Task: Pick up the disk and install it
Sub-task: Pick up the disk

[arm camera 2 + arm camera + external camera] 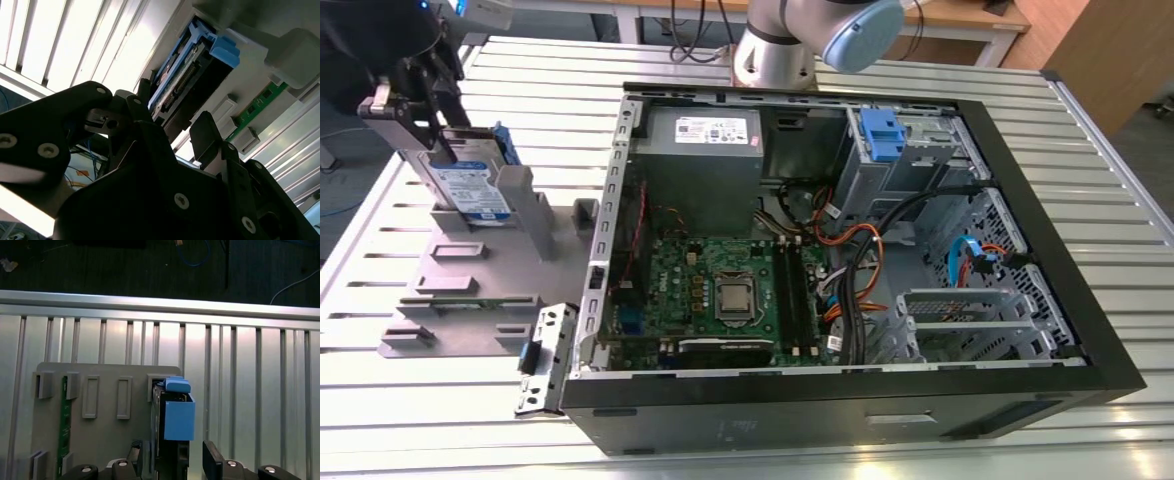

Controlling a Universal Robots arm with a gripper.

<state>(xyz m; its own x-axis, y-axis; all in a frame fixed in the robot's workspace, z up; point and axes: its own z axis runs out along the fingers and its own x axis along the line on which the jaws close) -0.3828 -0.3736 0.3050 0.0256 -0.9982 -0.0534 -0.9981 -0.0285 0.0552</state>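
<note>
Exterior view: gripper (438,95) sits over the disk (470,185) at the exterior view's left. Disk stands on edge in a slot of the grey stand (467,285), on the slatted metal surface (1081,140). It is well apart from the drive bay (894,140) inside the open computer case (854,410). Silver body, white-and-blue label facing this camera, blue rail along its far edge.

Second wrist view: fingers (202,127) are apart, with the disk (182,75) lined up beyond the gap. Its connector edge faces the camera, framed by blue rails, with a blue tab at one end. A green board (260,102) sits in a neighbouring slot of the stand.

First wrist view: disk (177,415) is edge-on, blue rail and tab toward the camera. Fingers (214,460) straddle it: clear gap on one side, the other finger just beside the disk. Not clamped, from what I see.

My read: pick step, approach done, grasp not yet made, install not started. Closing calls for the gap centred on the disk so both fingers land together on its flat sides; off-centre contact would likely tip it in the slot. Any lift has to run straight along the slot to clear the stand's posts.
</note>
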